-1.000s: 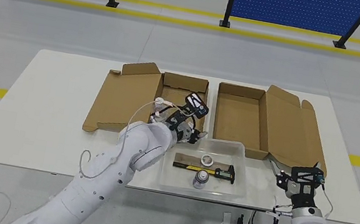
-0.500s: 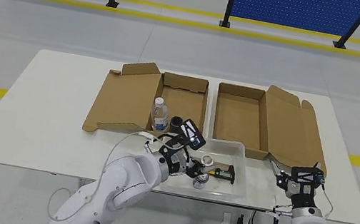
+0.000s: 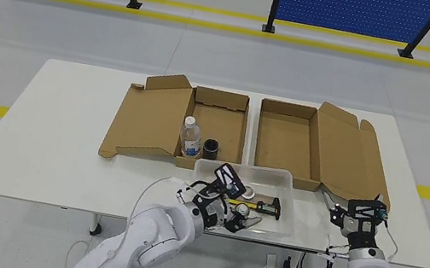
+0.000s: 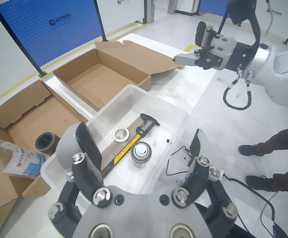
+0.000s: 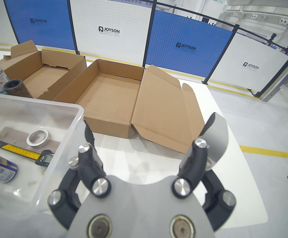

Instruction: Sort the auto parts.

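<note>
A clear plastic bin (image 3: 277, 176) at the table's front holds a digital caliper (image 4: 137, 137), a metal ring (image 4: 121, 134) and a small capped can (image 4: 141, 155). My left gripper (image 4: 141, 146) hovers open just above the can, its fingers (image 4: 86, 144) spread to either side of it. A water bottle (image 3: 190, 137) and a black cylinder (image 3: 212, 146) stand in the left cardboard box (image 3: 230, 124). The right cardboard box (image 3: 283, 142) holds nothing. My right gripper (image 5: 150, 133) stands open and holds nothing over the table's front right corner, beside the bin (image 5: 74, 121).
Both boxes have their flaps spread flat on the white table (image 3: 51, 131). The right box's big flap (image 5: 164, 108) lies just ahead of my right gripper. Cables (image 4: 175, 155) hang below the front edge.
My left arm has drawn back from the left box to the bin's near side, leaving the bottle standing in the box. The right arm has kept still.
</note>
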